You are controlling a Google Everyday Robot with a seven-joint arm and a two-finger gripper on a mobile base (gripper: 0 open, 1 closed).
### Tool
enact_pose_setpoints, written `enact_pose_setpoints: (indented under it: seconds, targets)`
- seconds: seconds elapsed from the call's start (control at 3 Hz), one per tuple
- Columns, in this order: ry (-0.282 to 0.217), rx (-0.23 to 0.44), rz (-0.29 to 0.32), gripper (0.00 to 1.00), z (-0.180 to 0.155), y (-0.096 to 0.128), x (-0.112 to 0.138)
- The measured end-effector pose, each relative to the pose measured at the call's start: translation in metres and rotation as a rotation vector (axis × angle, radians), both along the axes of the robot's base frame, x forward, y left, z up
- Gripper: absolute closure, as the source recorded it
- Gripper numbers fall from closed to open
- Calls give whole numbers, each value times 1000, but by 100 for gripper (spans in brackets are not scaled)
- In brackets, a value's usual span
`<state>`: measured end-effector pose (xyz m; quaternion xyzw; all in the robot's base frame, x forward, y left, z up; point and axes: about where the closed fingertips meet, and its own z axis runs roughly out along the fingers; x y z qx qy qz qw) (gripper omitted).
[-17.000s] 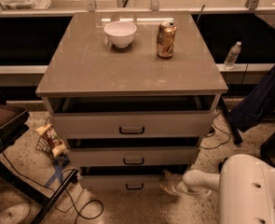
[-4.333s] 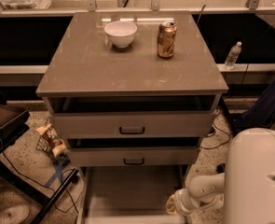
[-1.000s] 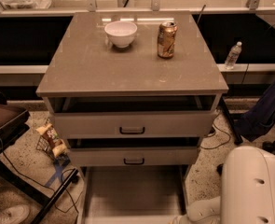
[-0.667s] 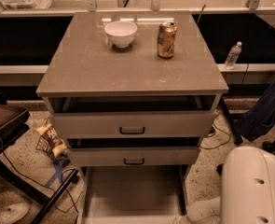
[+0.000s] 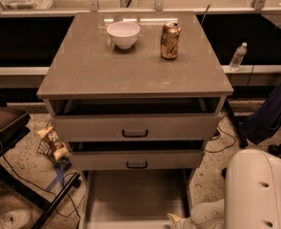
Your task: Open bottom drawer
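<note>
Reaching low from the right, our arm (image 5: 204, 213) sets the gripper (image 5: 175, 219) by the front right corner of the bottom drawer (image 5: 135, 194), which stands wide open. We cannot tell the gripper's state, and the can (image 5: 170, 41) label is unreadable.

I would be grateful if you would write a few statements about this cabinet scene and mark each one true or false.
1. The bottom drawer is pulled out, showing its pale interior. True.
2. The white bowl stands to the right of the can. False: in the camera view it stands to the left of the can, both on the cabinet top.
3. The gripper is holding the can. False: it is low at the picture's bottom edge, by the front right of the open drawer.
4. The water bottle stands on the cabinet top. False: it stands off the cabinet, beyond its right edge.
5. A snack bag lies on the floor left of the cabinet. True.
</note>
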<state>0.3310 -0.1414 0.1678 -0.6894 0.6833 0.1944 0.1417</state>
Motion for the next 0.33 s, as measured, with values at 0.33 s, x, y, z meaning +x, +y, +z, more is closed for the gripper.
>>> enact_pose_setpoints:
  seconds: [0.33]
  targets:
    - [0,0,0,0,0,-1,5]
